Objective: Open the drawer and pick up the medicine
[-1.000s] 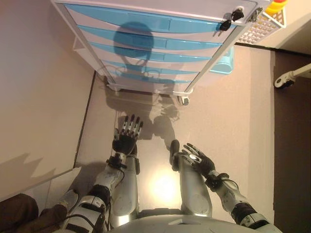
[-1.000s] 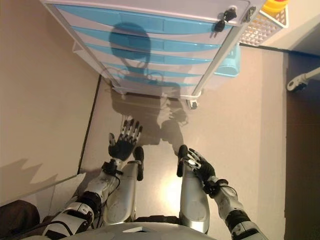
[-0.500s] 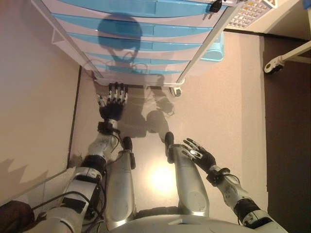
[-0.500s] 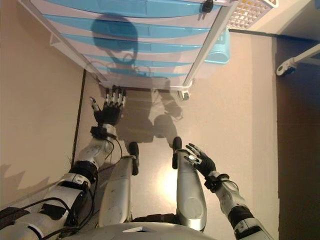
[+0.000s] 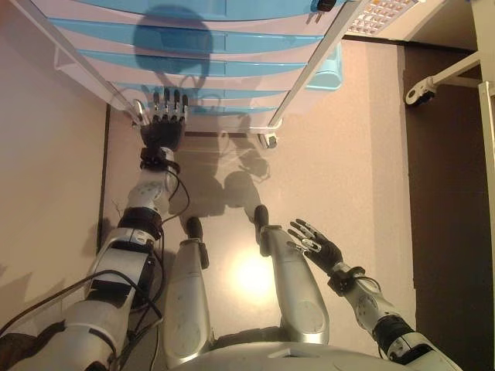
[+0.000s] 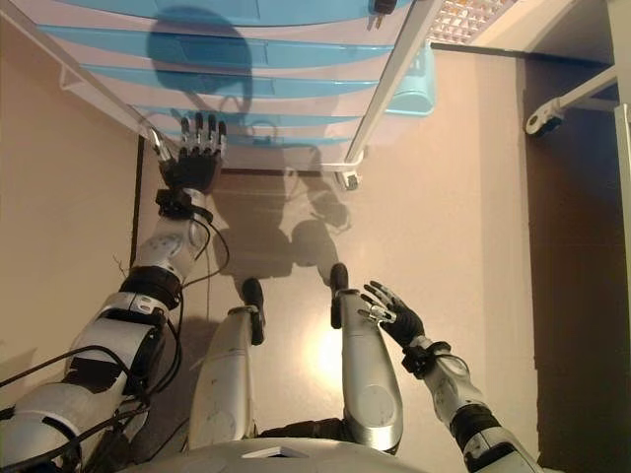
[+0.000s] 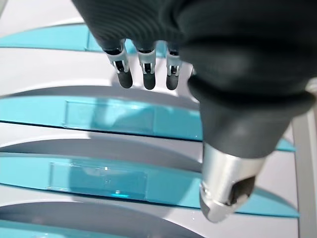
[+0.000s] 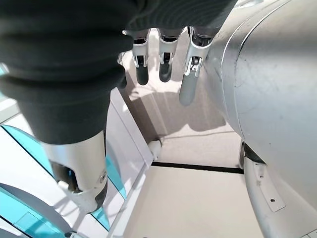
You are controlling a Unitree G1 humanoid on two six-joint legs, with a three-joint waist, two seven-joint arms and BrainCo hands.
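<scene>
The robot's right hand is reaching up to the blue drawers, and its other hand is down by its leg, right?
Not quite: the left hand is up at the blue drawers, fingers straight. The right hand hangs open by the leg. The left eye view shows it.

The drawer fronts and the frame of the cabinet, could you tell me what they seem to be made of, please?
The drawer fronts look like translucent blue plastic with a glossy finish: light glints off them in the left wrist view. The frame seems white, smooth and slightly shiny; painted metal or plastic, I cannot tell which. The open left hand reaches toward the lower drawers.
</scene>
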